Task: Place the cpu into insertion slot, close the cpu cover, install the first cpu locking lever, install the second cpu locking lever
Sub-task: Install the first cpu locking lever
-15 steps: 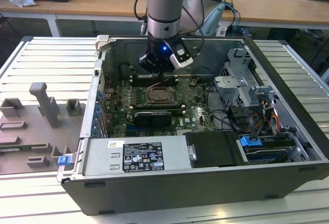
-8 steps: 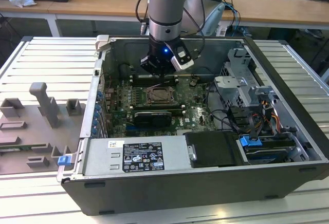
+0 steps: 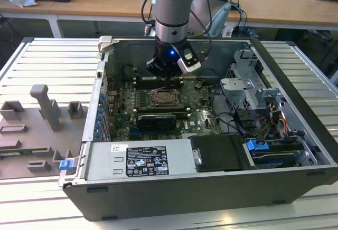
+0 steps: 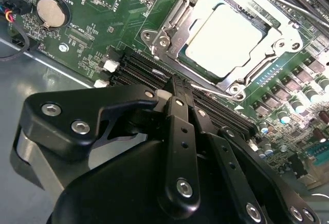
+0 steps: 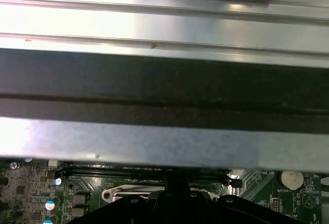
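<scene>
1. One end effector (image 4: pixel 177 88) hangs inside the open computer case (image 3: pixel 296 151), its two fingers (image 4: pixel 180 131) pressed together and gripping nothing.
2. Its tips are just beside the insertion slot (image 4: pixel 169 39), above the black memory slots (image 4: pixel 139 67).
3. The cpu (image 4: pixel 226 36) lies flat in the slot, and the cpu cover (image 4: pixel 280 47) frames it.
4. In the exterior view the slot (image 3: pixel 163 98) is near the middle of the green board (image 3: pixel 198 116).

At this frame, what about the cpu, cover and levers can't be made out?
- Cpu: seated under the cover in the second wrist view; whether the levers are latched is unclear.
- Socket: too small in the exterior view.
- Gripper: fingertips shut; they hold nothing.
</scene>
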Tool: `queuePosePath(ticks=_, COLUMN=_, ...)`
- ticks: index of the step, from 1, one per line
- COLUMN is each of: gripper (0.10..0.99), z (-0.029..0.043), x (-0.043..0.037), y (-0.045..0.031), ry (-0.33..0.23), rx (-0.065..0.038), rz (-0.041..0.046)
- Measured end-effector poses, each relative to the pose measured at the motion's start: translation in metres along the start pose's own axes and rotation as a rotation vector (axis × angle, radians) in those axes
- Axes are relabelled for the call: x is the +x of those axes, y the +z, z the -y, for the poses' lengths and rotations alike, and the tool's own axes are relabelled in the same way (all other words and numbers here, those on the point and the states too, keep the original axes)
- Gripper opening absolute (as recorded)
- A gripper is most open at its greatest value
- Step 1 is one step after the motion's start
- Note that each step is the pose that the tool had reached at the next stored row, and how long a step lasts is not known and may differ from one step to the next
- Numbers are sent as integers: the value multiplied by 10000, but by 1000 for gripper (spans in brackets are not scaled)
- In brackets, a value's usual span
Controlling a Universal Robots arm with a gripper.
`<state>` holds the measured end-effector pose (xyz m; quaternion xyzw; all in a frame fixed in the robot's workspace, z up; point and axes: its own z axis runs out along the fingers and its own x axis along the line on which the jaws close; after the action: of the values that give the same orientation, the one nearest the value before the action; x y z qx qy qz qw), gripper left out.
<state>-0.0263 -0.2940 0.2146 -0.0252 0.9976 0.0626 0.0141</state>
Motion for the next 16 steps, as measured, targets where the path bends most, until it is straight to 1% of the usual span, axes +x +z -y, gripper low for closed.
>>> queuePosePath(ticks=2, gripper=106, z=-5, x=-18, y=17, ry=-1, rx=45, rz=-1)
queuePosePath(ticks=6, gripper=106, z=-14, x=-37, y=46, ry=-1, rx=49, rz=-1)
queuePosePath(ticks=9, gripper=106, z=-15, x=-53, y=76, ry=-2, rx=79, rz=-3)
queuePosePath(ticks=11, gripper=106, z=-16, x=-62, y=94, ry=-1, rx=156, rz=-7)
queuePosePath(ticks=13, gripper=106, z=-16, x=-65, y=106, ry=-6, rx=310, rz=-16)
queuePosePath(ticks=14, gripper=106, z=-17, x=-66, y=111, ry=-7, rx=367, rz=-19)
queuePosePath(ticks=15, gripper=106, z=-18, x=-66, y=118, ry=-9, rx=409, rz=-22)
queuePosePath(ticks=16, gripper=106, z=-19, x=-67, y=125, ry=-10, rx=428, rz=-20)
